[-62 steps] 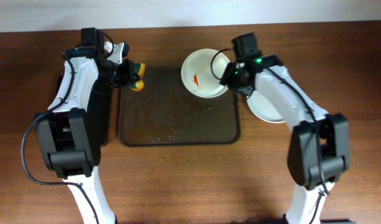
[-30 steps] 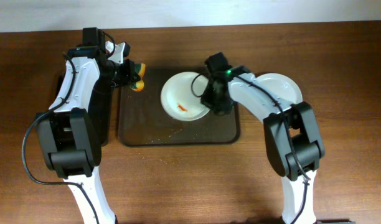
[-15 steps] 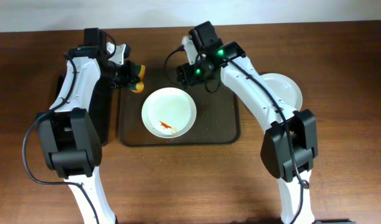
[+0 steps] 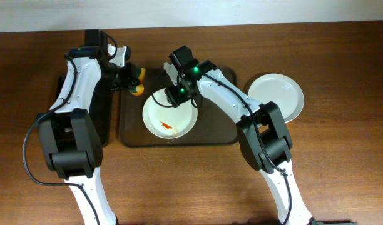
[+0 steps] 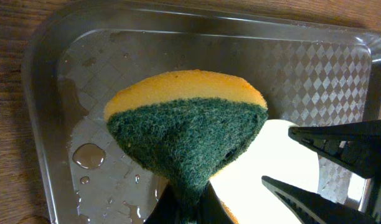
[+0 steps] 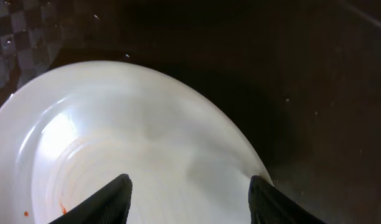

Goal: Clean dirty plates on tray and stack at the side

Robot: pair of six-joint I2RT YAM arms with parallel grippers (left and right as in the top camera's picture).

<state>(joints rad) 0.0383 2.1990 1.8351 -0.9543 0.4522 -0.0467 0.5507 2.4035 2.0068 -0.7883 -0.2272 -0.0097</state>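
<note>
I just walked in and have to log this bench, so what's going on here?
Two robot arms are cleaning plates. A white plate with an orange-red smear lies on the dark brown tray. The right tool hangs open over that plate's far rim. The left tool pinches a yellow-and-green sponge near the tray's back left corner, not yet on the plate. A plain white plate sits on the table right of the tray.
</note>
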